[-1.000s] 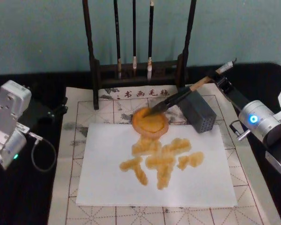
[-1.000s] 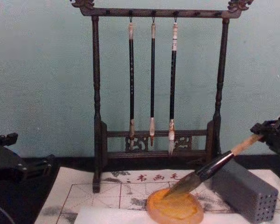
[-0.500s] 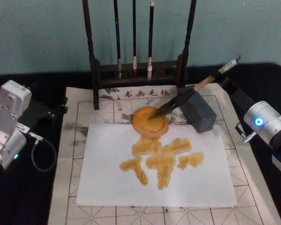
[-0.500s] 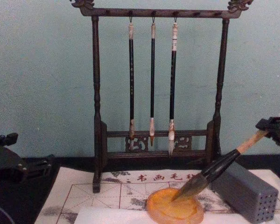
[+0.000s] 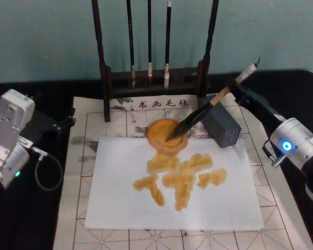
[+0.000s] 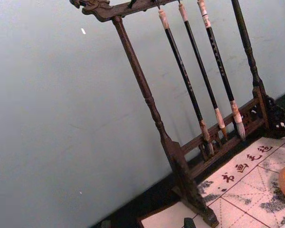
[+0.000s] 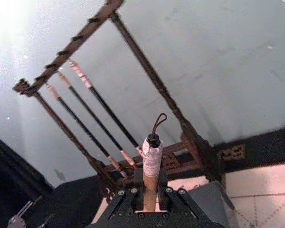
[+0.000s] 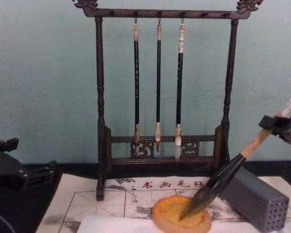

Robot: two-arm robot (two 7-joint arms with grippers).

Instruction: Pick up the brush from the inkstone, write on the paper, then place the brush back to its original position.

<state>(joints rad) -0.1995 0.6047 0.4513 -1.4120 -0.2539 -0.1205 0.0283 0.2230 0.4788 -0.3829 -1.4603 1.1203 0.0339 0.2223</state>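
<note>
The brush slants down from the right, its dark tip standing in the round orange inkstone at the paper's far edge. My right gripper is shut on the tan handle near its whitish end. From the chest, the brush leans steeply, tip in the inkstone, and the right gripper sits high at the right edge. In the right wrist view the handle end sticks up out of the gripper. The white paper bears orange strokes. My left gripper is parked at the left.
A grey block with small holes stands just right of the inkstone, under the brush handle. Behind them is a dark wooden rack with three thin brushes hanging. A gridded practice mat lies under the paper.
The right gripper has risen and the brush now stands steeper. Its tip has slid across the inkstone toward the side nearest the paper. The left arm has not moved.
</note>
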